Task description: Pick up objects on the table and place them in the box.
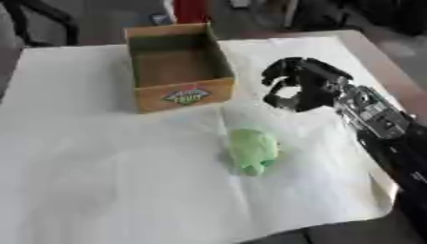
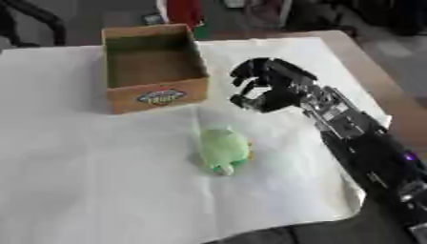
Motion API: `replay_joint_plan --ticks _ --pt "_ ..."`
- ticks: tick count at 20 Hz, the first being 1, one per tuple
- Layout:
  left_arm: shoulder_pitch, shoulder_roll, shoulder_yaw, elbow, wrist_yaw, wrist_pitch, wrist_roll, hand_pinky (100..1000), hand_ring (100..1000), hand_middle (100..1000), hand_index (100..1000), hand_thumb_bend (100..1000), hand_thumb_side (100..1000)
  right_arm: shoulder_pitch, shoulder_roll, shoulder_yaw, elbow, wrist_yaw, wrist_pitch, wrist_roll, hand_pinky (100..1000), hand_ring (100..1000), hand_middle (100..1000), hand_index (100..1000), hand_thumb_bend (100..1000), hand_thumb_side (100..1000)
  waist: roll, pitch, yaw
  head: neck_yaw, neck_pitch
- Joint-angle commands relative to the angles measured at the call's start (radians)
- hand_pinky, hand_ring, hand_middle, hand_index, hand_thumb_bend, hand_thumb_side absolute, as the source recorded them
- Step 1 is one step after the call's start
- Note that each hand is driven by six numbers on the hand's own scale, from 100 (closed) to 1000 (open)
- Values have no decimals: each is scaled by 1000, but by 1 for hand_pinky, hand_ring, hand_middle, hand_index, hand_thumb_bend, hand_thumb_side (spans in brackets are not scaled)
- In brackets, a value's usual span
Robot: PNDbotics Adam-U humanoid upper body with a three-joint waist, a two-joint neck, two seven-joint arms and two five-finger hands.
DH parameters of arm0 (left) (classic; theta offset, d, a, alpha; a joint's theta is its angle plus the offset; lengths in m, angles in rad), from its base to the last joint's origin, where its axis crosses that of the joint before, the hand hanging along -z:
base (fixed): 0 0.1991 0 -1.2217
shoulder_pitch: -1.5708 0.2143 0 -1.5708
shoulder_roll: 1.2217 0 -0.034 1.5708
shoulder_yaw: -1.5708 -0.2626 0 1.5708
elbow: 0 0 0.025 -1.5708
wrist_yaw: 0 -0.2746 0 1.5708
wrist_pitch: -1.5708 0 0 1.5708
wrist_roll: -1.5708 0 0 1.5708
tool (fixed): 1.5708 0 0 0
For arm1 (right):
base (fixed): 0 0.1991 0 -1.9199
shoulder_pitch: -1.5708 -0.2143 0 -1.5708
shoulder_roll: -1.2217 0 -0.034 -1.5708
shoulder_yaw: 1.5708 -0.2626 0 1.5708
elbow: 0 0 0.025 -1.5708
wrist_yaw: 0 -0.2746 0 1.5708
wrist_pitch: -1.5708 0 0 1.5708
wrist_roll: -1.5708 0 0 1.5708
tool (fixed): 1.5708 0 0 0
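The green soft toy lies on the white sheet, in front of the cardboard box and apart from it, with bare sheet on all sides. The right hand hovers beside the box's right wall, fingers curled, holding nothing. The box stands open near the sheet's far edge.

You look steeply down from head height through both eyes, facing the far table edge at close range. Both views share the cardboard box, white sheet and right hand, offset slightly sideways.
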Motion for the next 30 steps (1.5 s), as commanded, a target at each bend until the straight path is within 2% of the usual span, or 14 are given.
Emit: replay_joint_plan --ticks 1,6,16,19,25,30 --pt "-8 27 0 -11 -5 -1 -4 742 664 598 628 217 428 -25 -27 -1 -11 -36 -3 61 653 773 560 720 326 100 1 -16 -2 1 8" --pt "-7 27 1 -11 -5 -1 -3 742 664 598 629 215 428 -32 -30 -7 0 -29 -17 159 668 792 578 741 338 100 0 -18 1 0 9" --pt "-5 28 0 -10 -5 -2 -5 742 666 599 629 211 430 -78 -25 -7 2 145 -77 451 726 872 719 837 307 100 0 -23 5 -3 9" --pt "-4 28 0 -9 -5 -1 -5 742 666 599 629 210 431 -89 -25 3 -2 228 -99 476 739 878 761 854 310 100 0 -22 5 -4 9" --pt "-3 29 0 -8 -5 -1 -6 742 667 600 630 203 427 -102 -11 19 -15 466 -175 479 761 881 808 885 326 100 0 -22 5 -6 9" --pt "-3 29 0 -5 -6 -1 -6 743 667 600 630 207 434 -105 -1 30 -3 594 -223 479 770 881 818 901 330 100 -2 -21 2 -8 9"
